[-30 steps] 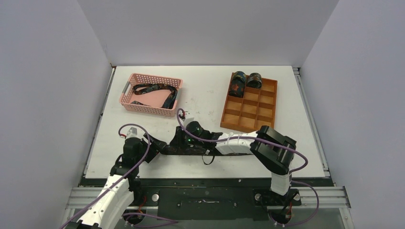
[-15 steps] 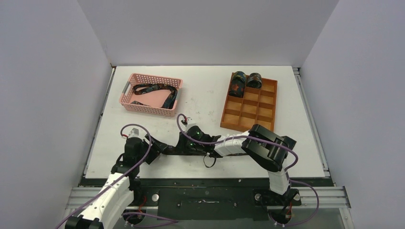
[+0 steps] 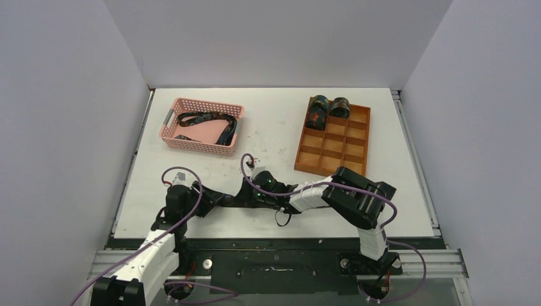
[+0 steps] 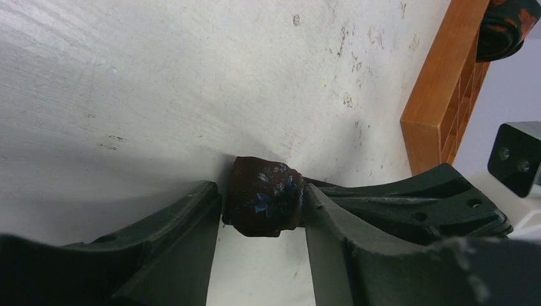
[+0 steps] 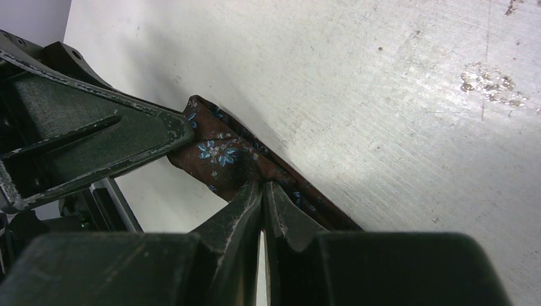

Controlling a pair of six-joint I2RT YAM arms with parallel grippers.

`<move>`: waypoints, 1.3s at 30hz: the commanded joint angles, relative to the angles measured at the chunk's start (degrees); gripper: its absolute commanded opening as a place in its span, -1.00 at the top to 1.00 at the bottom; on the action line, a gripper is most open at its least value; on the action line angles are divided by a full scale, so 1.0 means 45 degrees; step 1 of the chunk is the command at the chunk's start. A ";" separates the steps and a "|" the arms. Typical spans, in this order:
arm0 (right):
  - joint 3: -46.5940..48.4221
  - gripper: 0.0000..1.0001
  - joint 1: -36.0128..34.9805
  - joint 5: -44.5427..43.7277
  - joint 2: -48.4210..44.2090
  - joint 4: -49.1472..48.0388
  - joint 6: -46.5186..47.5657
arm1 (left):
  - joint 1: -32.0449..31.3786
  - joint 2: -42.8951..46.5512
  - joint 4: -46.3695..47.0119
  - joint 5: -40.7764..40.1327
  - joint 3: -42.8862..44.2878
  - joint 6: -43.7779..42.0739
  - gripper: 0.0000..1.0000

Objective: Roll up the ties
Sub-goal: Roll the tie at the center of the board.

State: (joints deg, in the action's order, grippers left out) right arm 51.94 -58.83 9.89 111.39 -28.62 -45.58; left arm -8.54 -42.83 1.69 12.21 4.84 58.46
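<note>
Tie (image 4: pixel 265 207) — blue flowers on brown — pinched by left gripper (image 4: pixel 261 191) and right gripper (image 5: pixel 263 187).

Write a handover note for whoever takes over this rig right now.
Left gripper: clamped on the rolled end of the table tie.
Right gripper: shut, pinching the same tie's flat part beside the roll.
Done: three rolled ties in the far compartments of the tray.
Left: finish this roll and tray it, then roll the loose tie in the basket.
</note>
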 commanded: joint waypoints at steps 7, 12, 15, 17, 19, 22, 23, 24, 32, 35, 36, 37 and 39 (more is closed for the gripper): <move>-0.0508 0.85 0.0094 -0.0206 0.0109 0.0659 0.0171 | 0.0217 -0.0200 0.1818 0.1049 -0.0527 0.0115 0.36; -0.0474 0.86 0.0104 -0.0205 0.0109 0.0658 0.0173 | 0.0219 0.0062 0.1855 0.1095 -0.0607 0.0065 0.79; -0.0469 0.87 0.0104 -0.0206 0.0092 0.0675 0.0188 | 0.0220 0.0255 0.1733 0.1050 -0.0600 0.0042 0.98; -0.0487 0.87 0.0102 -0.0220 0.0118 0.0677 0.0188 | 0.0217 0.0394 0.1601 0.0953 -0.0573 -0.0018 1.00; -0.0510 0.87 0.0087 -0.0230 0.0181 0.0658 0.0178 | 0.0218 0.0562 0.1361 0.0812 -0.0528 -0.0170 1.00; -0.0508 0.87 0.0068 -0.0264 0.0280 0.0622 0.0160 | 0.0183 0.0912 0.0759 0.0466 -0.0285 -0.0601 1.00; -0.0508 0.88 0.0056 -0.0263 0.0316 0.0602 0.0128 | 0.0154 0.1052 0.0510 0.0309 -0.0220 -0.0739 1.00; -0.0480 0.88 0.0047 -0.0259 0.0357 0.0582 0.0129 | 0.0072 0.1203 0.0193 0.0082 -0.0156 -0.0861 1.00; -0.0207 0.89 -0.0106 -0.0279 0.0653 0.0636 0.0104 | -0.2460 0.2337 -0.1670 -0.3283 0.0619 -0.1633 1.00; -0.0114 0.89 -0.0183 -0.0284 0.0714 0.0656 0.0091 | -0.3392 0.2179 -0.1983 -0.4203 0.1127 -0.1818 1.00; -0.0090 0.89 -0.0243 -0.0284 0.0734 0.0667 0.0095 | -0.3598 0.2069 -0.2075 -0.4400 0.1277 -0.1892 1.00; -0.0053 0.89 -0.0279 -0.0284 0.0776 0.0649 0.0091 | -0.3778 0.1968 -0.2151 -0.4557 0.1406 -0.1969 1.00; -0.0021 0.89 -0.0372 -0.0257 0.0945 0.0460 0.0047 | -0.4100 0.1788 -0.2311 -0.4822 0.1700 -0.2164 1.00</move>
State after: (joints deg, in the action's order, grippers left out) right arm 51.77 -59.42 9.91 112.05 -30.15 -45.98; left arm -24.69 -33.76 -6.98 -3.55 7.94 51.53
